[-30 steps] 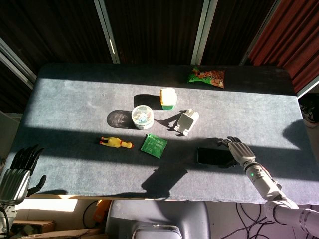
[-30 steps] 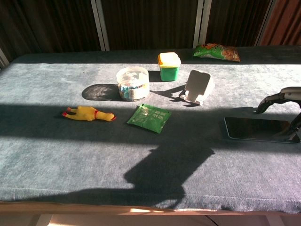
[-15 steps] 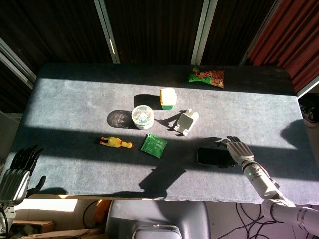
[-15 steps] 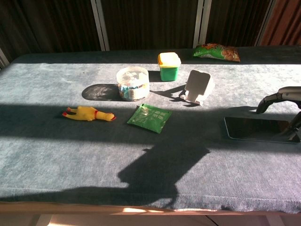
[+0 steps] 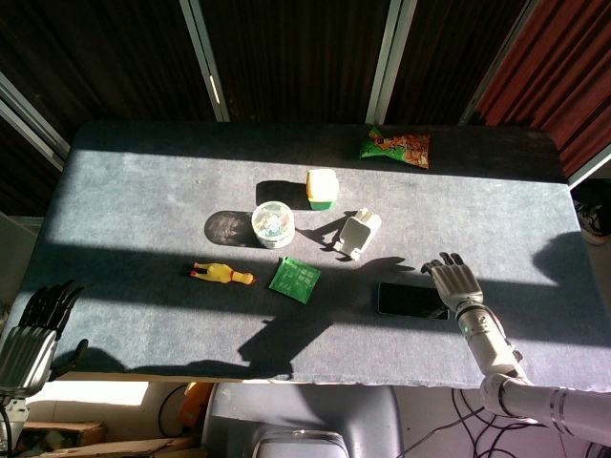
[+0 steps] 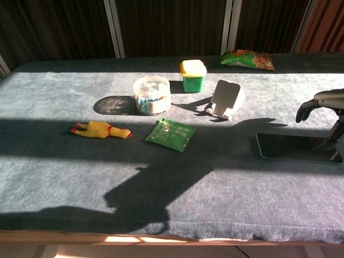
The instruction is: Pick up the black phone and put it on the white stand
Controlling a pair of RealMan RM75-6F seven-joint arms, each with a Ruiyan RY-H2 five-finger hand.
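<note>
The black phone lies flat on the grey table, near its front right. My right hand hovers over the phone's right end with its fingers spread and arched; a thumb reaches down to the phone's right edge, and nothing is held. The white stand stands upright behind and to the left of the phone, apart from it. My left hand hangs off the table's front left corner, fingers apart and holding nothing; only the head view shows it.
A green packet and a yellow rubber chicken lie left of the phone. A clear round tub and a green box with a yellow lid sit behind them. A snack bag lies at the far edge.
My right hand has lifted its fingers off the phone and drawn slightly back towards the right. The large shadow on the table front has slid left. The phone has not moved.
</note>
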